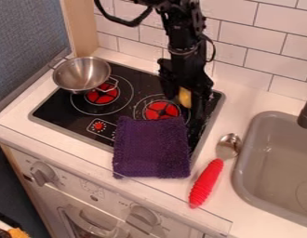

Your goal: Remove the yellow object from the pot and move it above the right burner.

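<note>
Black two-finger claw (186, 101), mine, looks clamped on the rounded yellow object (184, 97). Payload's just off the red-centred right burner (161, 110), wall side and slightly right. I'd say only a small trim remains, if any.

The black, jointed metal-and-plastic robot arm (182, 32) comes in from the top edge, right of the middle, and hangs almost straight down. A thick black cable (128, 22) bows out to its left in the view — a thinner one loops at the other side. Below, the black two-finger gripper (186, 100) points downward — its fingers parted, gripping between them.
</note>
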